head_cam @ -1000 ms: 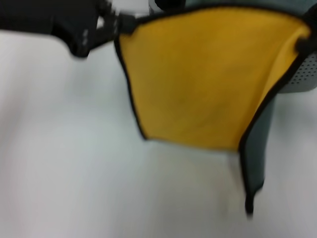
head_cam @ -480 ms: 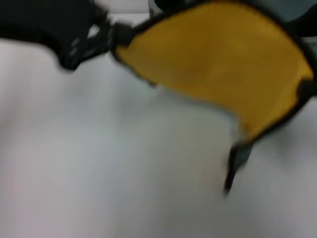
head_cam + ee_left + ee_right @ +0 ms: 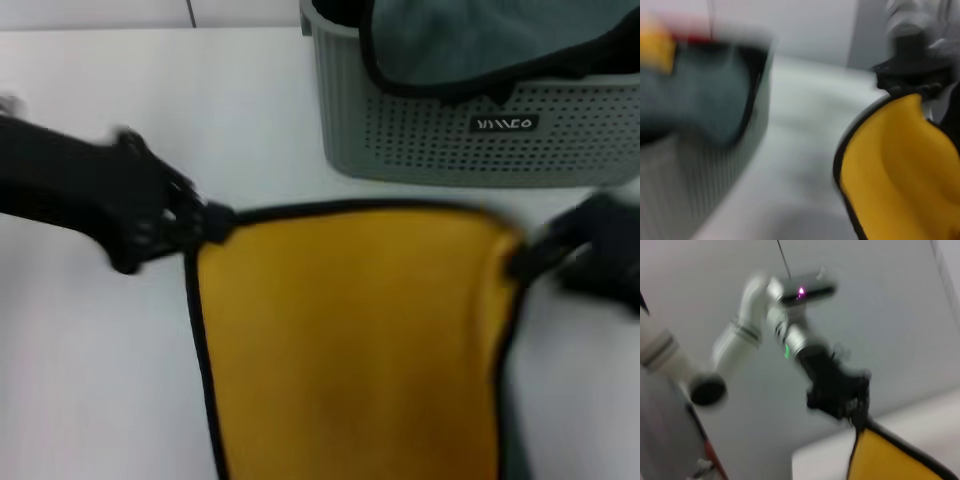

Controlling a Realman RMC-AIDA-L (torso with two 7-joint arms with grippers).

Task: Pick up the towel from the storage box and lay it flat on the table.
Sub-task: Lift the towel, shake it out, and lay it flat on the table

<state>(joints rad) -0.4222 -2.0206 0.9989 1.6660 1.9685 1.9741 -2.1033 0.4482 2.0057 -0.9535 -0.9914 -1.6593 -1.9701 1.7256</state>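
Note:
The towel (image 3: 350,340) is stretched yellow side up between my two grippers, low over the table (image 3: 90,380) in front of the storage box (image 3: 450,145). My left gripper (image 3: 205,222) is shut on its far left corner and my right gripper (image 3: 522,260) on its far right corner. The towel's near part runs out of the head view. In the left wrist view the right gripper (image 3: 912,87) pinches the towel (image 3: 895,170). In the right wrist view the left gripper (image 3: 858,415) holds the towel's corner (image 3: 890,460).
A second, grey-teal towel (image 3: 470,40) with black edging lies in the storage box and hangs over its rim. The box (image 3: 700,165) stands at the table's far right. White tabletop lies to the left of the towel.
The towel hung high in front of the box, hiding it. Both grippers have brought it down and nearer, spread wide, and the box now shows behind it.

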